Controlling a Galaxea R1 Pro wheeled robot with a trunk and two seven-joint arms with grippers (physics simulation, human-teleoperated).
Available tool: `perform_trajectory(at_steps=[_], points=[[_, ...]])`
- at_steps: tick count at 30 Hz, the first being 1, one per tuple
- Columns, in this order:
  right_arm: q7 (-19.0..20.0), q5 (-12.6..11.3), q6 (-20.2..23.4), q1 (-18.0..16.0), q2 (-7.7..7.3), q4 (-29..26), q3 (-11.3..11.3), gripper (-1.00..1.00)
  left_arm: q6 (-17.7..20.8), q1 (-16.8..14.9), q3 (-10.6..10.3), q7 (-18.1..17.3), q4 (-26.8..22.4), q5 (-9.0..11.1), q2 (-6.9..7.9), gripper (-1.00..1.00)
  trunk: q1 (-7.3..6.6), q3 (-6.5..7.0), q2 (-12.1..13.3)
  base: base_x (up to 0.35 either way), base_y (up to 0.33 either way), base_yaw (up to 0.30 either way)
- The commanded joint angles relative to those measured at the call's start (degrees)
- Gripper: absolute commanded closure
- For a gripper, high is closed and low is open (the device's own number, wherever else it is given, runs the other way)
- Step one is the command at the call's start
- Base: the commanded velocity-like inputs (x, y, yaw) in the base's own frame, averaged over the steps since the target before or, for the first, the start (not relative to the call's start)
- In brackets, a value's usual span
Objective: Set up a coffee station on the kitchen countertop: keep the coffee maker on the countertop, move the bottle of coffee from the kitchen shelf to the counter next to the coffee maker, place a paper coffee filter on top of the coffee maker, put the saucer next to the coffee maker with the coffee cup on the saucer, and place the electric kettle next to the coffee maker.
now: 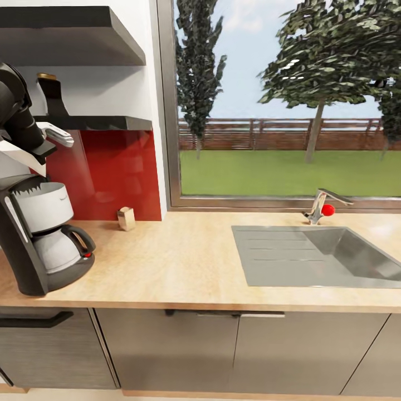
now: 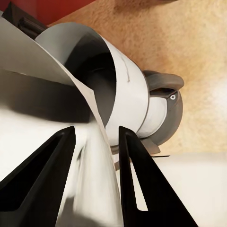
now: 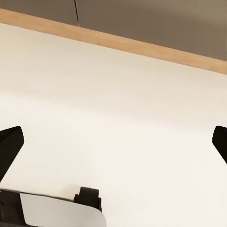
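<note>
The coffee maker (image 1: 42,236) stands at the left end of the light wooden countertop (image 1: 184,262), its white filter basket on top and its glass carafe below, handle turned toward the sink side. Just above it, the left gripper (image 2: 97,156) holds a white paper coffee filter (image 2: 33,80); in the left wrist view the two dark fingers (image 2: 137,175) stand on either side of a fold of the sheet, pinching it, with the basket's open top directly beyond. In the head view the filter (image 1: 19,153) shows as a white edge under the dark left arm (image 1: 16,111), over the machine.

On the lower of two dark wall shelves (image 1: 97,122) behind the arm stands a dark bottle of coffee (image 1: 51,94) with a golden cap. A red backsplash (image 1: 111,172) runs under the shelf, and a small wooden block (image 1: 126,218) sits on the counter against it, well apart from the coffee maker.

Further right, a grey steel sink (image 1: 323,256) is set into the counter, with a faucet (image 1: 323,203) bearing a red knob. A wide window (image 1: 284,100) behind shows lawn, trees and a fence. Grey cabinet fronts (image 1: 200,351) run below.

The right gripper (image 3: 116,142) hangs with its fingertips (image 3: 9,142) spread wide apart, holding nothing, over pale floor (image 3: 113,94) near a cabinet base.
</note>
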Motion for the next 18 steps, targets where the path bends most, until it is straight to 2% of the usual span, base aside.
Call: perform_trajectory(at_steps=[1, 3, 8, 18], points=[[0.0, 0.1, -0.2, -0.1, -0.03, 0.1, 0.4, -1.0, 0.5, 0.0, 0.2, -0.5, -0.1, -0.6, 0.03, 1.0, 0.01, -0.08, -0.1, 0.0, 0.0, 0.0], [0.0, 0.1, -0.2, -0.1, -0.03, 0.1, 0.4, -1.0, 0.5, 0.0, 0.2, -0.5, -0.1, -0.6, 0.03, 1.0, 0.01, -0.08, -0.1, 0.0, 0.0, 0.0], [0.0, 0.1, -0.2, -0.1, -0.03, 0.0, 0.4, -1.0, 0.5, 0.0, 0.2, -0.5, -0.1, -0.6, 0.03, 1.0, 1.11, -0.97, -2.1, 0.0, 0.0, 0.0], [0.0, 0.1, -0.2, -0.1, -0.03, 0.0, 0.4, -1.0, 0.5, 0.0, 0.2, -0.5, -0.1, -0.6, 0.03, 1.0, 1.11, -0.97, -2.1, 0.0, 0.0, 0.0]])
